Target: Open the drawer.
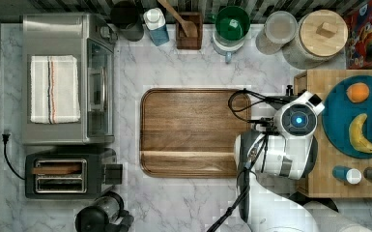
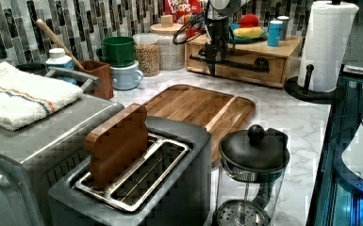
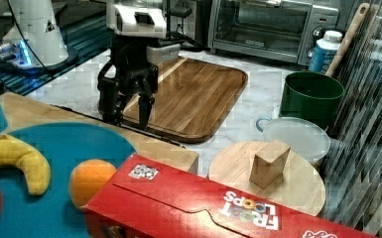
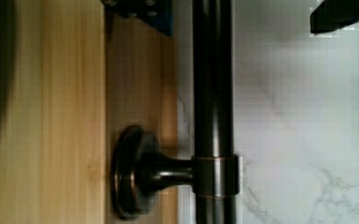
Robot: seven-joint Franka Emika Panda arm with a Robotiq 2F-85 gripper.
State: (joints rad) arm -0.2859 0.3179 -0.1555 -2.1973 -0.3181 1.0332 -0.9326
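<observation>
Top view first: the arm's wrist sits over the narrow strip of marble worktop between the cutting board and the wooden box along the top view's right edge of the worktop. Not much spare room in that strip. The board is dark walnut with rounded corners and a raised rim, and nothing lies on it.

Left view: the drawer is in that box, a light-wood front that looks flush, so not pulled out. Its handle is a long black bar on two round mounts. The tool hangs right at the bar, close to one mount. A paper towel roll stands just beside the box at the left view's right. There's open marble in front of the drawer as far as the board.

Right view: the tool's fingers are spread wide, pointing down just past the box's front edge.

Wrist view: the glossy black bar runs between the two fingertips, one on the wood side and one over the marble. I can't see either one touching it. One mount flares into a round base on the pale, straight-grained wood.
</observation>
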